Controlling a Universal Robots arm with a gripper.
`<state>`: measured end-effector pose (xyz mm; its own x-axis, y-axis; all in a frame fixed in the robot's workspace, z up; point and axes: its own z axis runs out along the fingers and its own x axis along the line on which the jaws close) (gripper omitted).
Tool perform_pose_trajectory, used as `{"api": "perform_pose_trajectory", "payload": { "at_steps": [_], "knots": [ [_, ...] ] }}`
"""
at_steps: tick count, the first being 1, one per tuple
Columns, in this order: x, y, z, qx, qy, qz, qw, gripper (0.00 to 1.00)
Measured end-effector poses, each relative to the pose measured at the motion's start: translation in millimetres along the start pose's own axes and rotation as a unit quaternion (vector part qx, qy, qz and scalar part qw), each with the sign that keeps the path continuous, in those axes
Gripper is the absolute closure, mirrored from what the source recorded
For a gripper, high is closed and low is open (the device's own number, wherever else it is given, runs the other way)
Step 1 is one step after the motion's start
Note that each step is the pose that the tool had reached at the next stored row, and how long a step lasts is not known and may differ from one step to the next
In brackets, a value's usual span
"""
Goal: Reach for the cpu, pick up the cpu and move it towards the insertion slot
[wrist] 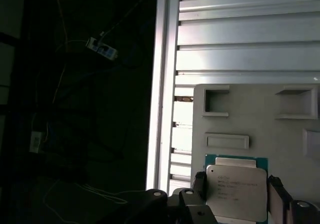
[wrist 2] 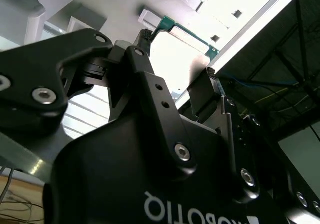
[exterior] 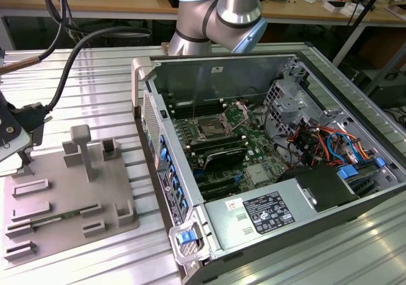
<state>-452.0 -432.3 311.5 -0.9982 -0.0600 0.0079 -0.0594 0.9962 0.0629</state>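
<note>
Fingers (wrist: 199, 183) sit clenched on the cpu (wrist: 236, 190), one pad against each of two opposite edges, as I read it in the first wrist view. The chip is over the grey fixture (wrist: 260, 119) on the ribbed counter (wrist: 240, 39); it's lifted clear. It's well apart from the insertion slot (exterior: 209, 130) inside the open case (exterior: 216, 69). I'd judge it light, stiff, slick on top and fragile underneath, so the rim edges are the place to pinch, gently and level.
</note>
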Motion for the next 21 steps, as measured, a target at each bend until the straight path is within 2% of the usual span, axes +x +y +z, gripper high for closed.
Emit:
{"api": "perform_pose_trajectory", "payload": {
  "at_steps": [10,17,21],
  "knots": [
    [0.1,1.2,-18.8,0.0,0.0,0.0,1.0,0.45],
    [0.2,1.6,-26.1,0.0,0.0001,0.0,1.0,0.45],
    [0.2,1.7,-27.6,0.0,0.0,0.0,1.0,0.45]
  ]
}}
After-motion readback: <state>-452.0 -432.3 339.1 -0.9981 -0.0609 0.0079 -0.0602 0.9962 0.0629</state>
